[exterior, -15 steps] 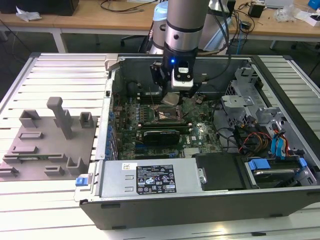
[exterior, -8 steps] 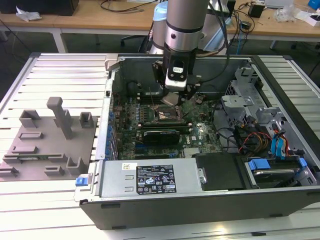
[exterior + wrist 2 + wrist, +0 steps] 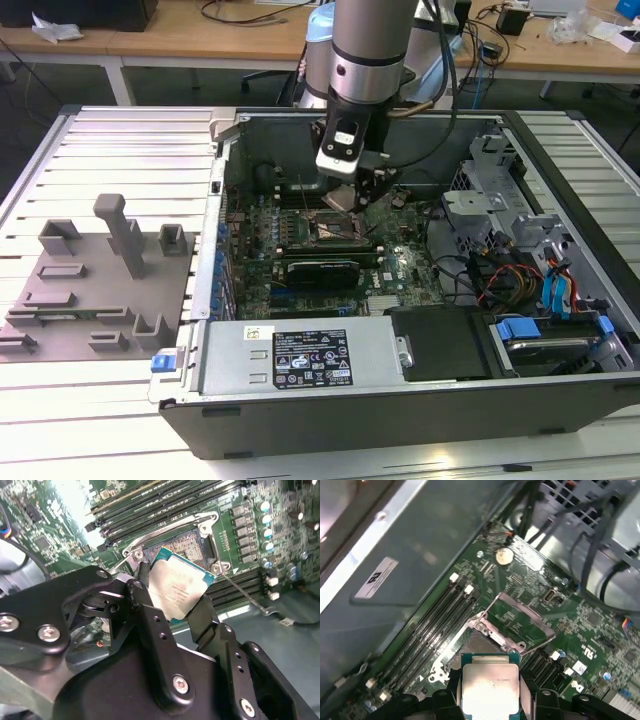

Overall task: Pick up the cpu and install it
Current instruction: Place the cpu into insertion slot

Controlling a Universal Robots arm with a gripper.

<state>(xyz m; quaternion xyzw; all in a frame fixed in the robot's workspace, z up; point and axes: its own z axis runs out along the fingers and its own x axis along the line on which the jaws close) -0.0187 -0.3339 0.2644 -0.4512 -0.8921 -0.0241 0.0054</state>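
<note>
Gripper [image 3: 175, 600] at work inside the open computer case [image 3: 420, 412]: its black fingers [image 3: 204, 617] are set fairly wide on two opposite edges of the cpu [image 3: 177, 586], pale metal top showing. The cpu hangs tilted over the open socket [image 3: 189, 544] on the motherboard [image 3: 50, 535]. It appears just clear of the socket, though contact is hard to judge. Grey plastic blocks [image 3: 110, 270] sit on the slatted table [image 3: 80, 412] beside the case, at the exterior view's left.
</note>
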